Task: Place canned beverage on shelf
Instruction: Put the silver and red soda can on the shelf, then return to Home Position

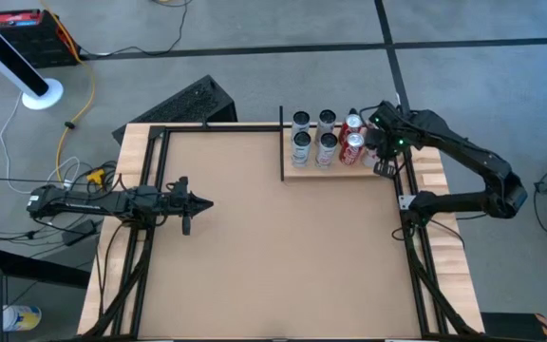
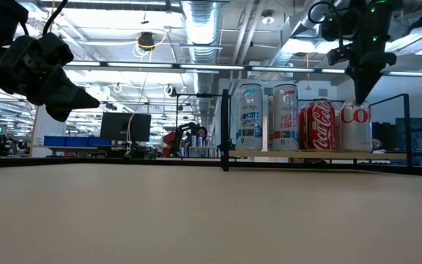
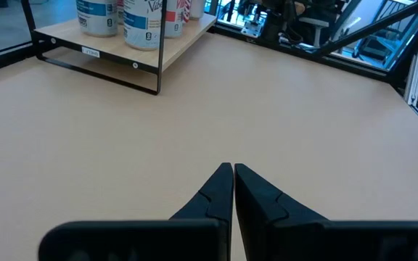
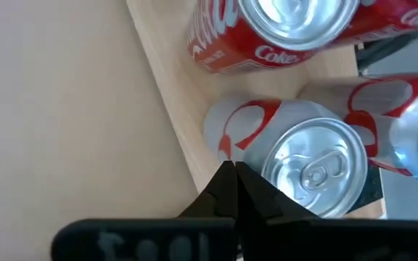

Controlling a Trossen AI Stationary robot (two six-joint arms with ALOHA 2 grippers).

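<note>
The right pincer [image 4: 232,172] hangs with fingers pressed together, holding nothing, just above a silver-and-red can [image 4: 307,156] standing on the shelf [image 1: 294,172] at the surface's far right corner. The left pincer [image 3: 233,172], also pinched closed and empty, waits near the left edge.

Top-down view of the desk [image 1: 273,247]: the shelf [image 1: 335,167] lies toward one o'clock, carrying four silver cans [image 1: 313,137], two red cans [image 1: 352,142] and two silver-and-red cans. The right tool [image 1: 385,163] hangs at the shelf's three-o'clock end, just beside the red cans. The left tool [image 1: 204,204], fingers together, rests over the desk at nine o'clock.
</note>
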